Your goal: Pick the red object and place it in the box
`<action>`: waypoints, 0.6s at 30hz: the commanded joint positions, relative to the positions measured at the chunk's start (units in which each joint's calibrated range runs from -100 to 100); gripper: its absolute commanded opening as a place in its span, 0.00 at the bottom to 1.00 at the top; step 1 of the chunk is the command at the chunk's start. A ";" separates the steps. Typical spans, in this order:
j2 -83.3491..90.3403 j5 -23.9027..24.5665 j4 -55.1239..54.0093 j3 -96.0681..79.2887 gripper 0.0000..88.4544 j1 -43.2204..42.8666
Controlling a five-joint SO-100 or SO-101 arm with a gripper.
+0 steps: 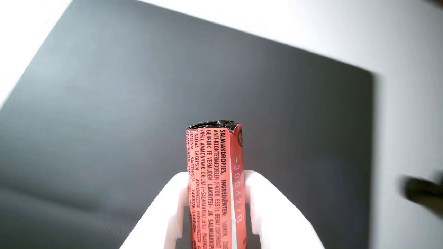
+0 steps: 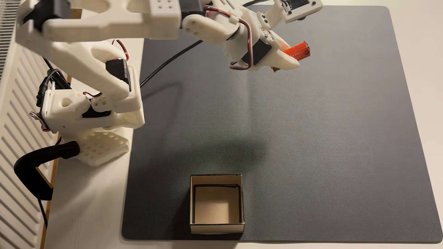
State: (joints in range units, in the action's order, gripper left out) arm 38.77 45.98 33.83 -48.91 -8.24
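Orange-red, the red object (image 1: 216,186) sits pinched in my gripper (image 1: 216,180), lifted; next I carry it over the box (image 2: 217,227), well apart.

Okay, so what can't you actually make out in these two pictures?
- Red object: its lower end runs off the wrist view's bottom edge, between the white gripper fingers.
- Dark blur at the wrist view's right edge: too smeared to identify.
- Red object's rear part in the fixed view: hidden behind the gripper.
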 commanded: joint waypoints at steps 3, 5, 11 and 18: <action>14.38 -4.51 9.18 -0.21 0.01 10.10; 18.72 -5.61 10.93 -1.84 0.01 13.44; 33.77 -9.21 11.80 -13.00 0.01 21.23; 52.81 -11.55 11.72 -30.87 0.01 27.25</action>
State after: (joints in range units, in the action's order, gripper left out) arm 83.87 34.86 45.83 -74.73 16.78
